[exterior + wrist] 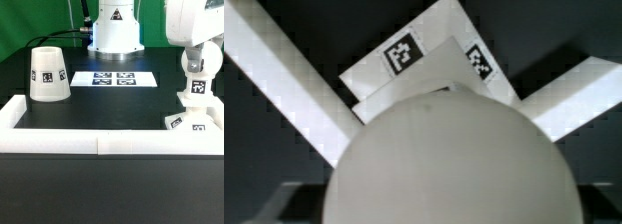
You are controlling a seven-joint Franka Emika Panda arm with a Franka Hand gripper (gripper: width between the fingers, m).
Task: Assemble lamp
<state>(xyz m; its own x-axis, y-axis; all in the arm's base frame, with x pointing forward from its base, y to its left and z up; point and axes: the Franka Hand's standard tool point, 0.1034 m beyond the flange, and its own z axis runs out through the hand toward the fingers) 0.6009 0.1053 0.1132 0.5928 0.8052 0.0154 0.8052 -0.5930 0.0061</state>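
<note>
Exterior view: bulb upright over base at the exterior view's right, by the near corner of worktop. Shade well apart at the exterior view's left. Tool right atop bulb; clamped or apart, cannot tell.

Wrist view: smooth, rigid plastic, probably light and slippery. Best taken across the rounded sides. Only square tags, no readable writing.

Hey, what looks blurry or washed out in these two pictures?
Wrist view: the bulb fills the foreground, soft and out of focus, while the tags on the base behind it look sharper. Exterior view: lighting is even, the white shade looks slightly washed out, and shadows barely show on the black table.
</note>
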